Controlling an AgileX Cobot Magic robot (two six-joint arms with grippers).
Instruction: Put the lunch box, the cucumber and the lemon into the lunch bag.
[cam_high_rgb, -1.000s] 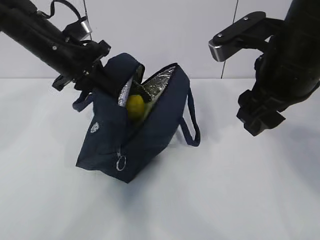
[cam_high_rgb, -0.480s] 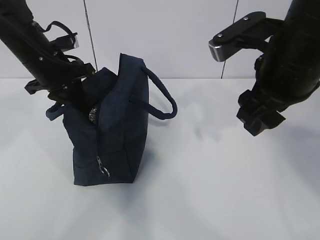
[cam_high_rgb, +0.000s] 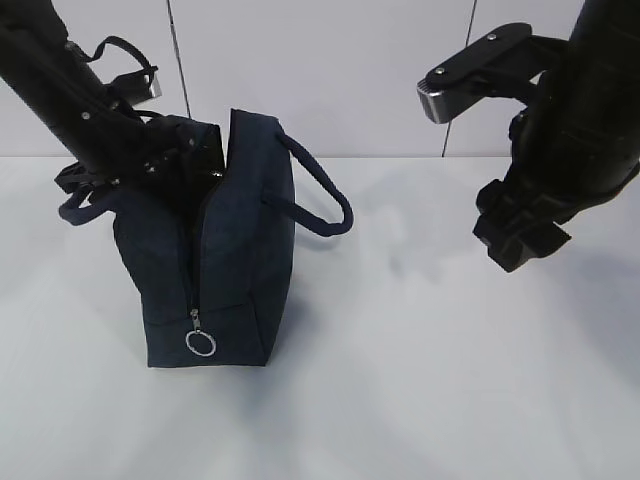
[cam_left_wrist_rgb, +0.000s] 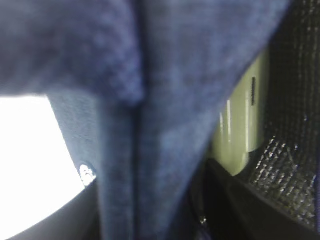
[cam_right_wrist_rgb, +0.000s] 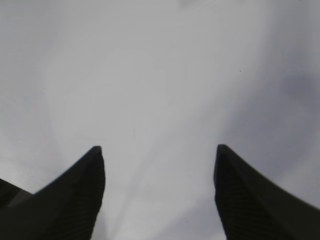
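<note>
Lunch bag (cam_high_rgb: 240, 250) against left pincer (cam_high_rgb: 185, 150)

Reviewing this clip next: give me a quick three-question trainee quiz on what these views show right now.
1. True or false: the lunch bag stands upright on the table.
2. Which is visible inside the bag in the left wrist view? A) lemon B) cucumber C) the pale green lunch box
3. What does the right gripper hold?

Key: 1 true. 2 C, beside the silver lining. 3 nothing; its jaws stand open over bare table.
</note>
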